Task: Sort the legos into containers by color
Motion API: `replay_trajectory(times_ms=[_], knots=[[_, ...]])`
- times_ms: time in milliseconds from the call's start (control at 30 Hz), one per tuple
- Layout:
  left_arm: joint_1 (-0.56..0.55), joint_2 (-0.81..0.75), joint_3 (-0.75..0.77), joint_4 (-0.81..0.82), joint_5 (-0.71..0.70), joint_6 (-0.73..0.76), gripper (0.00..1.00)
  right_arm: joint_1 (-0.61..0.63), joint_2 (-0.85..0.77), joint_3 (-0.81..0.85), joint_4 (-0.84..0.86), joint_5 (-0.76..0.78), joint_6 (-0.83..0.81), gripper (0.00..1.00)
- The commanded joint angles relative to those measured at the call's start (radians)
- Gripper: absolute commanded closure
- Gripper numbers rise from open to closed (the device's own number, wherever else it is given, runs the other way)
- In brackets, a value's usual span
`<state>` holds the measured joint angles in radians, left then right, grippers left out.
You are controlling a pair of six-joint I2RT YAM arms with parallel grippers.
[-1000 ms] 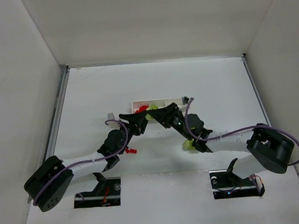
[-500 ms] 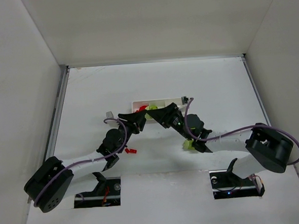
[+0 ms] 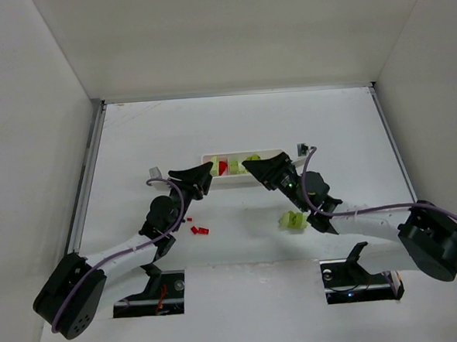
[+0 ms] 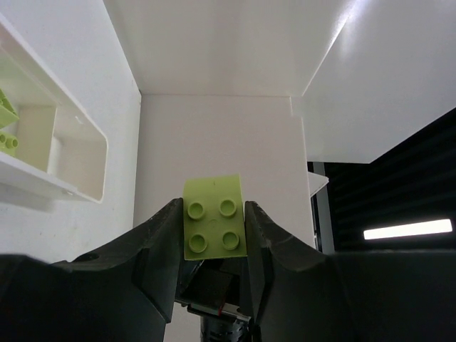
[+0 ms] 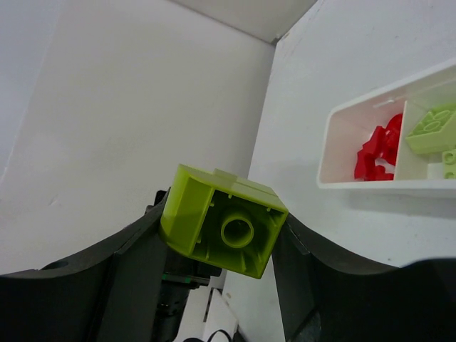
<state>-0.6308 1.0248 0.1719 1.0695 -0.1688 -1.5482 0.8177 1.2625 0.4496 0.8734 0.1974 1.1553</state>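
Note:
The white tray (image 3: pixel 272 175) lies across the middle of the table. Its containers hold red legos (image 3: pixel 222 167) and yellow-green legos (image 3: pixel 251 160). My left gripper (image 3: pixel 207 169) hovers at the tray's left end, shut on a flat yellow-green lego (image 4: pixel 214 216) with its studs facing the camera. Its own view has the left gripper (image 4: pixel 211 208) beside the tray (image 4: pixel 78 153). My right gripper (image 3: pixel 249 165), over the tray's middle, is shut on a taller yellow-green lego (image 5: pixel 224 221), hollow side toward the camera. Past the right gripper (image 5: pixel 222 226) lies the tray (image 5: pixel 342 182) with red legos (image 5: pixel 377 153).
Small loose red legos (image 3: pixel 199 230) lie on the table under the left arm. A loose yellow-green lego (image 3: pixel 292 220) lies under the right arm. White walls close in the table at the left, right and back.
Both grippers have drawn apart, the left one leftward and the right one rightward, uncovering most of the tray. The left jaws have narrowed onto the yellow-green lego.

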Motion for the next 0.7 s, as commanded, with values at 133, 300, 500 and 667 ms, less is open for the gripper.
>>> replay_trajectory(times_ms=[133, 300, 500, 667], knots=[[0.004, 0.018, 0.020, 0.035, 0.014, 0.075, 0.83, -0.010, -0.046, 0.012, -0.080, 0.011, -0.097, 0.53], [-0.014, 0.096, 0.130, -0.026, 0.028, 0.233, 0.81, -0.024, -0.104, -0.002, -0.169, 0.037, -0.161, 0.53], [-0.036, 0.276, 0.334, -0.199, 0.017, 0.407, 0.77, -0.022, -0.184, -0.023, -0.313, 0.097, -0.249, 0.53], [-0.037, 0.449, 0.465, -0.243, 0.034, 0.416, 0.77, -0.022, -0.227, -0.051, -0.338, 0.109, -0.263, 0.53]])
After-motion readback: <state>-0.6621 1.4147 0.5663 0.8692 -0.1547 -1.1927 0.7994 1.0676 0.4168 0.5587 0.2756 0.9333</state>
